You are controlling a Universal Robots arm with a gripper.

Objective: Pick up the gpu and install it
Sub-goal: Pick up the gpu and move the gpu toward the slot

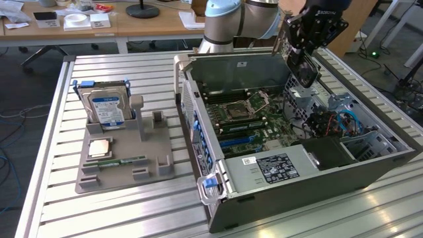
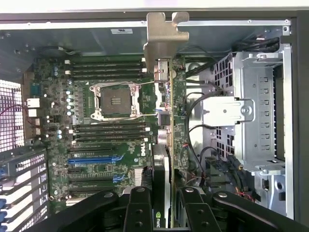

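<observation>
The black two-fingered gripper (image 1: 300,49) is clenched on the thin, flat, dark rectangular gpu (image 1: 304,72), holding it in the air over the exterior view's right rear part of the open grey metal tower case (image 1: 297,183), which lies on its side on the slatted aluminium table (image 1: 99,213); the gpu's long axis runs on from the gripper, roughly level over the case interior.

In the wrist view the gpu (image 2: 166,164) is seen edge-on, a narrow strip between the black fingers (image 2: 137,208); its bent silver metal bracket (image 2: 164,36) is at the far end, pointing away from the wrist, over the case's rear wall; behind it lies the green motherboard (image 2: 106,145) with its square silver processor socket (image 2: 115,100); a perforated silver drive cage (image 2: 256,111) stands on the other side of the card.

Seen edge-on, neither broad face of the gpu can be read; its near end is covered by the fingers and cut off by the frame edge; its connector edge cannot be made out; in the exterior view its dark lower part stands out against the lighter metalwork, but whether it has passed below the case rim I cannot tell.

Well apart, toward the exterior view's left, the silver hard drive with blue-white label (image 1: 109,109) stands upright in the grey plastic holder tray (image 1: 158,171); a small narrow green memory stick (image 1: 122,161) lies flat on that tray.
</observation>
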